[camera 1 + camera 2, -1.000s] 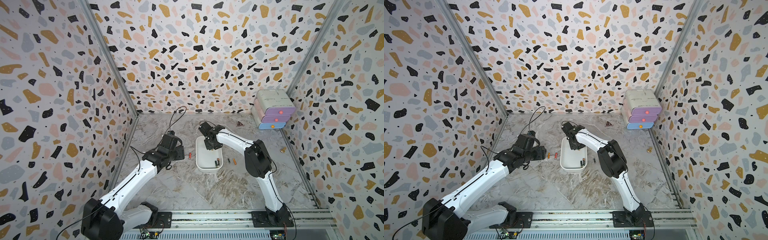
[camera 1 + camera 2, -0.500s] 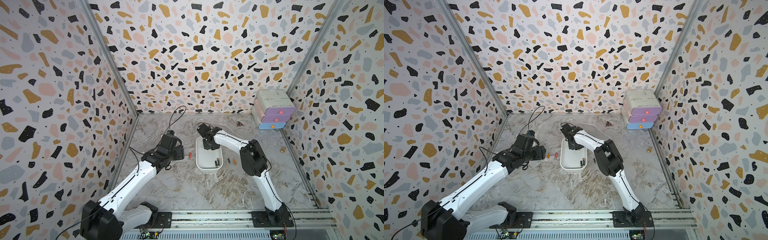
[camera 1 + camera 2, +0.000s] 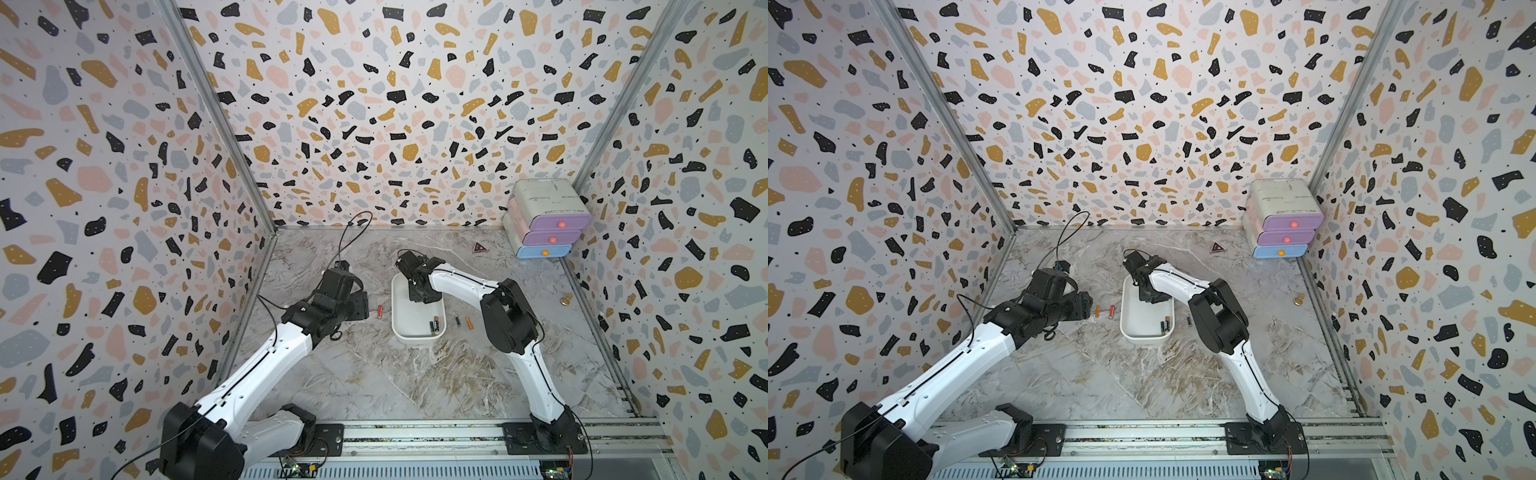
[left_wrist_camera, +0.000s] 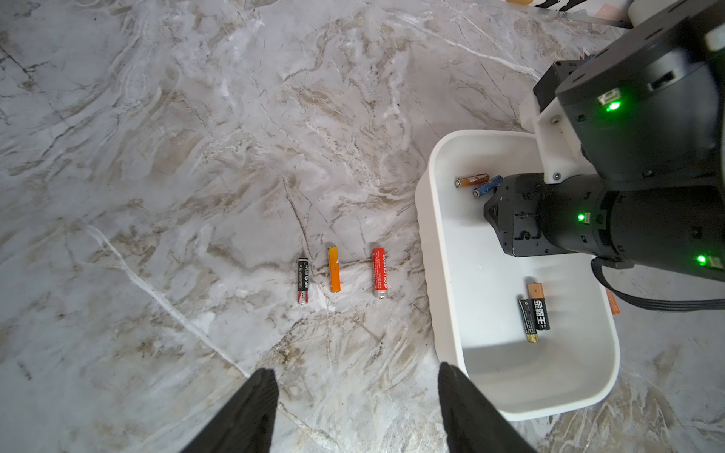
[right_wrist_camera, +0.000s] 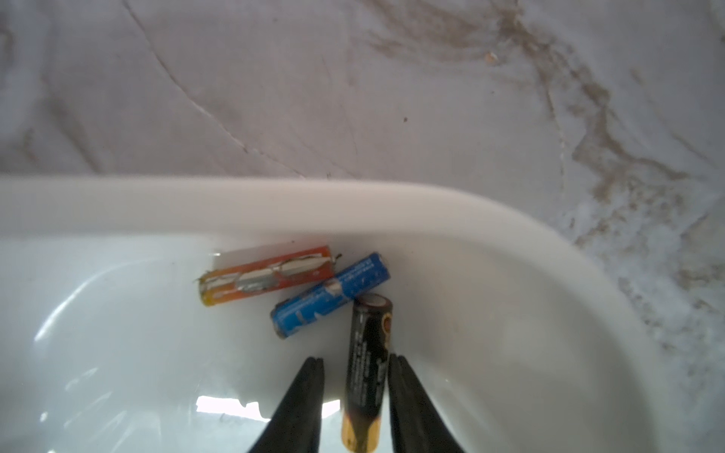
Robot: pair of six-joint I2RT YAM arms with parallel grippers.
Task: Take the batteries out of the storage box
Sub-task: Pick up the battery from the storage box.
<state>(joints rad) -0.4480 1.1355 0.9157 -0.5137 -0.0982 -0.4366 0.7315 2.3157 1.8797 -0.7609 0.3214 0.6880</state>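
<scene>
Box [image 5: 274, 204], far end: right jaws straddle black-and-gold battery [image 5: 367, 353], not yet clamped; left jaws open, empty; next, likely: squeeze, lift out

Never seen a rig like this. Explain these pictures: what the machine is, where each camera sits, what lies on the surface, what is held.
Two white robot arms stand on a rail, each ending in a two-fingered gripper. Both top views look down on everything; each wrist view comes from a camera on an arm. The marble table holds a white storage box and a pastel drawer unit. The left gripper is open and empty beside a black battery, an orange battery and a red battery. The right gripper reaches into the box, jaws straddling a black-and-gold battery; a gap shows on one side, so nothing is gripped yet.
</scene>
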